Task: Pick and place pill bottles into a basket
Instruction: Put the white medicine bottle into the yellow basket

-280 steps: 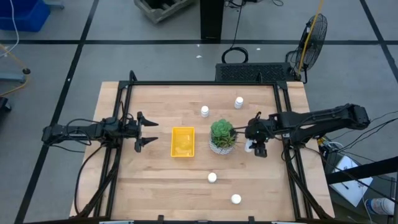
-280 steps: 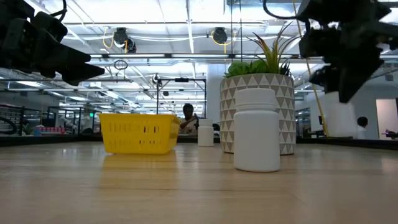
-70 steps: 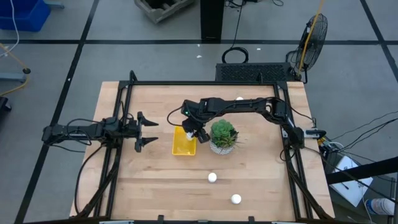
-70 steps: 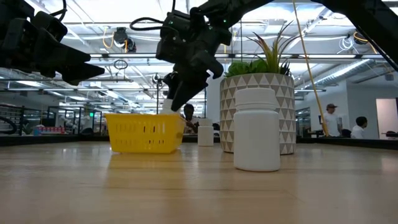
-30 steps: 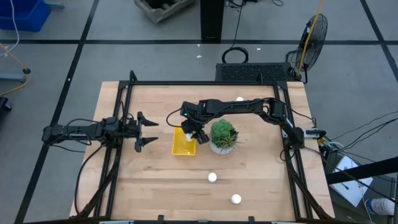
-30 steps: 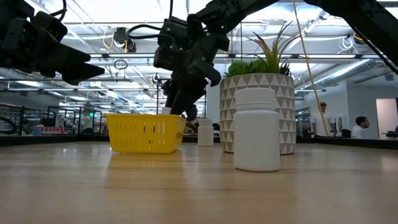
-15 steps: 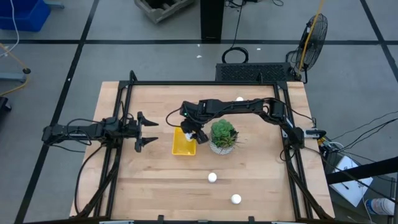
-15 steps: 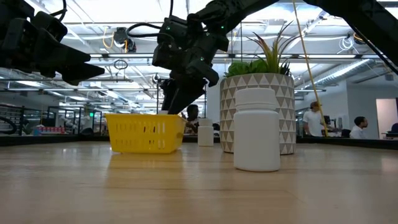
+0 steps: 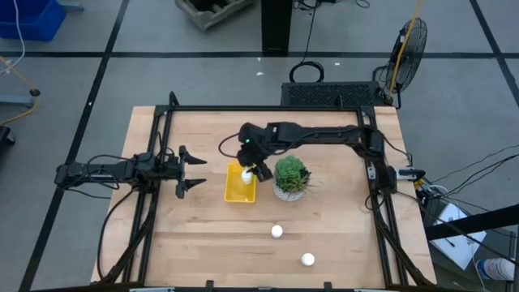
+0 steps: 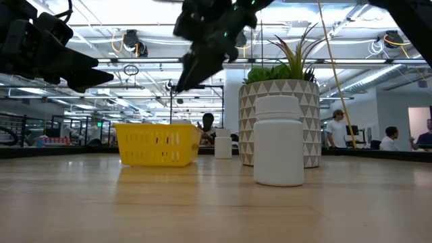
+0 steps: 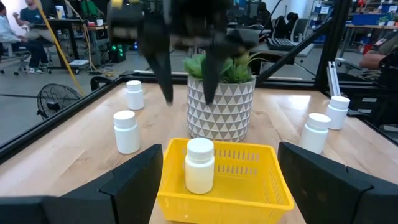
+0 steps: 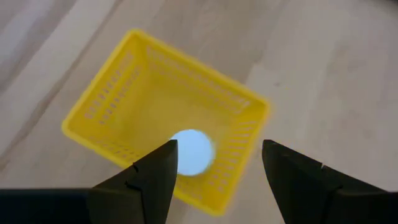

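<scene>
The yellow basket [image 9: 237, 191] sits on the table left of the potted plant. One white pill bottle [image 11: 200, 165] stands upright on its base inside the basket, and its cap shows in the right wrist view [image 12: 191, 152]. My right gripper [image 11: 186, 78] hangs open above the basket, clear of that bottle; it also shows in the high view [image 9: 258, 165]. My left gripper [image 9: 195, 172] waits open, left of the basket. Two bottles [image 9: 276, 231] [image 9: 307, 259] stand near the near edge. Two more [image 11: 126, 130] [image 11: 134, 93] stand on the far side.
A green potted plant [image 9: 290, 177] in a patterned white pot [image 10: 280, 121] stands close to the right of the basket. The black frame rails [image 9: 268, 109] run round the table. Open wood lies between the basket and the near bottles.
My right gripper has let go of the pill bottle inside the basket and has gone up, clear above the basket's rim. The bottle stays upright in the basket.
</scene>
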### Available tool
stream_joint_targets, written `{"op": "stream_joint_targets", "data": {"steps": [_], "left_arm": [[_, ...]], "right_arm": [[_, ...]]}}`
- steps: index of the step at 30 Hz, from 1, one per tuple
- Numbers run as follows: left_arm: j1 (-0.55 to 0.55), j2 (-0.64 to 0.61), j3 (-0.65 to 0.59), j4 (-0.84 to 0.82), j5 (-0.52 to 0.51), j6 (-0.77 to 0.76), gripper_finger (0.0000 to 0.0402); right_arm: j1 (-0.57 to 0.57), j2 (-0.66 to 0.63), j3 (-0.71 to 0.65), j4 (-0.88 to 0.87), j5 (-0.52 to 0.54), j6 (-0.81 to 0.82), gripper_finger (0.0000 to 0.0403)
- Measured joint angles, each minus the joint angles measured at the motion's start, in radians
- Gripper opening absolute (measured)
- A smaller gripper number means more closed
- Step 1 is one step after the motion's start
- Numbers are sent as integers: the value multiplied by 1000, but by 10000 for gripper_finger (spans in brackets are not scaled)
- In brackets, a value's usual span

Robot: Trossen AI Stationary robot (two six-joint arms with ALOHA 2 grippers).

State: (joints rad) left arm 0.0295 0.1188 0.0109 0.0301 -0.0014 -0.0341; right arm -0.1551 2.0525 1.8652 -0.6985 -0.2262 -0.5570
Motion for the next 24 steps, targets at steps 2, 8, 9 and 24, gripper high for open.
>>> {"op": "stream_joint_targets", "data": {"steps": [2,8,9,24], "left_arm": [[0,0,0,0,0,0,324],[0,0,0,1,0,0,324],[0,0,0,0,0,0,324],[0,0,0,0,-3,0,324]], "right_arm": [[-1,-40,0,-38,21,21,227],[-15,-176,0,-133,49,70,227],[-17,-196,0,-153,83,72,226],[-23,-513,0,-372,331,196,217]]}}
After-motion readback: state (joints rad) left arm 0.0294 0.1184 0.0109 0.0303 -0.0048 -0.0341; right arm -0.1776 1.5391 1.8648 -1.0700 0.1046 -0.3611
